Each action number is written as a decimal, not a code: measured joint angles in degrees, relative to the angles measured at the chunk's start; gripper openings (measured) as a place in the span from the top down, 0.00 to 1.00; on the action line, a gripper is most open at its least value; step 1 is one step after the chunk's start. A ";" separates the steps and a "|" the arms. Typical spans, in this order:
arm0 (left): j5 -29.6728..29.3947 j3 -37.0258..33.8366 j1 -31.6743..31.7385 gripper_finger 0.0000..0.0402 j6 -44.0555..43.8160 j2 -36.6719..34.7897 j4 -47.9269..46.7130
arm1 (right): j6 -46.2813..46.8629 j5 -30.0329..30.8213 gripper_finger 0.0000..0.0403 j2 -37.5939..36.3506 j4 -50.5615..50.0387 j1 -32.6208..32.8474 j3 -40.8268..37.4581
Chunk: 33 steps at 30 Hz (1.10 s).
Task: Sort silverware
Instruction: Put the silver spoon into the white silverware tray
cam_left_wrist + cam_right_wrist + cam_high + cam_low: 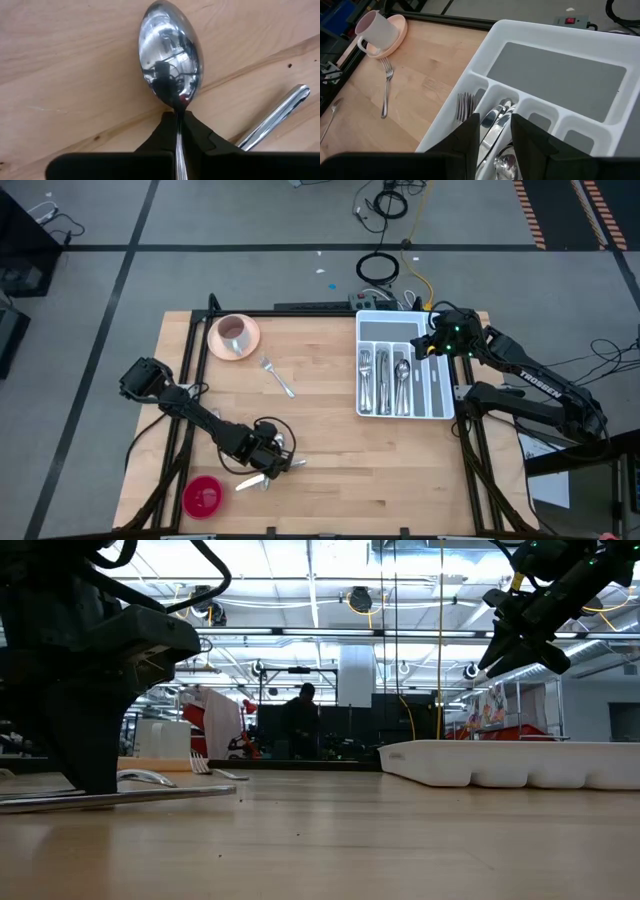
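Observation:
A shiny spoon (170,55) lies bowl-down on the wooden table near its front left, and my left gripper (178,117) is shut on it, pointing steeply down. A second silver utensil's handle (272,117) lies beside it on the wood. A lone fork (278,377) lies flat near the table's middle. My right gripper (495,135) hovers open and empty above the white cutlery tray (438,385), which holds forks, knives and spoons in its slots. My left gripper pinches the spoon's thin neck (179,106) just below the bowl, one dark finger (160,132) on each side. The fingers come from above, pointing steeply down. The handle runs back between them, out of sight. The spoon's bowl rests on the table.
A pink cup on its saucer (234,335) stands at the far left of the table. A red round object (203,496) sits at the front left corner. Another utensil (250,481) lies just in front of my left gripper. Bare wood spans the table's middle.

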 joint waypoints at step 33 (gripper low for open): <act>-13.44 15.41 8.31 1.00 42.62 -18.25 10.50 | -0.20 -5.95 0.75 -0.01 0.07 0.38 0.02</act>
